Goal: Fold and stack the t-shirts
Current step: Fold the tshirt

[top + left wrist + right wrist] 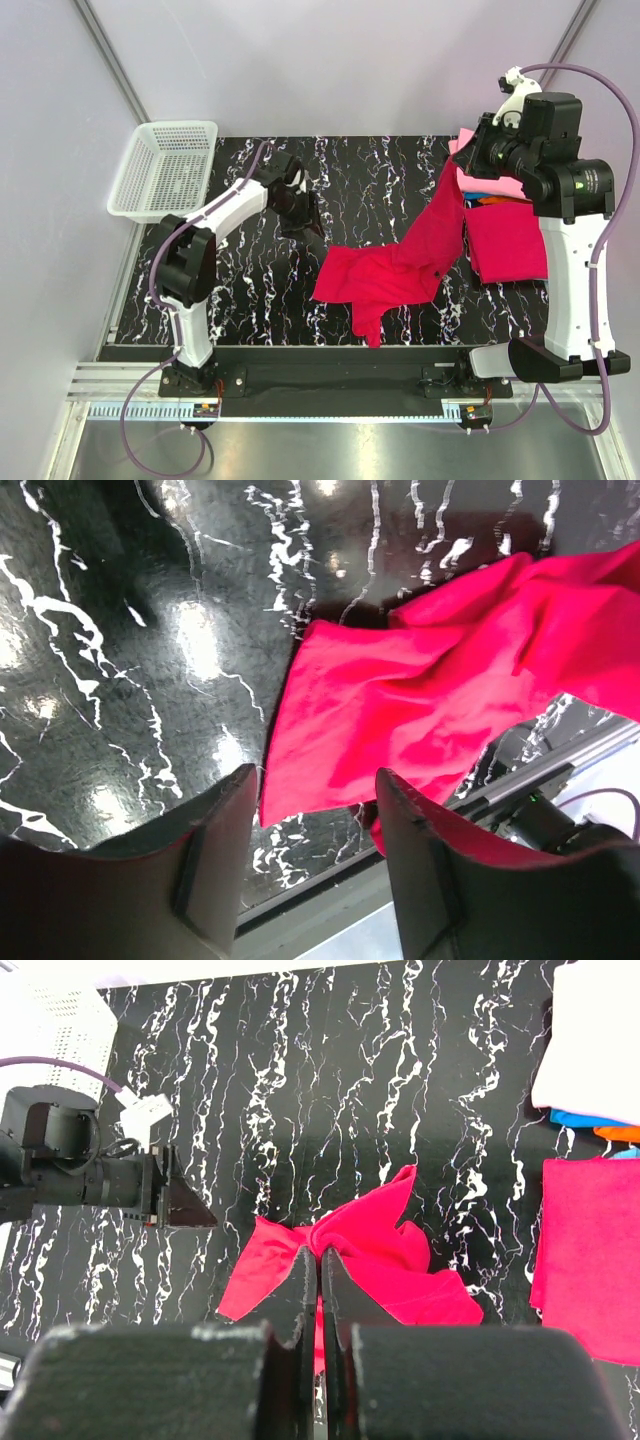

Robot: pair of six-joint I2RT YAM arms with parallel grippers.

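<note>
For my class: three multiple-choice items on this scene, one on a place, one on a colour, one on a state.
1. Where on the table does the white basket stand? A far-left corner; B near-right corner; C the middle.
2. What colour is the shirt hanging from the right gripper? A turquoise; B orange; C crimson red.
3. How do the left gripper's jaws stand? A shut on cloth; B open, holding nothing; C shut on the basket.
Key: 1 A, it sits by the far-left edge. 2 C, red cloth trails down from the shut jaws. 3 B, a gap shows between them.
</note>
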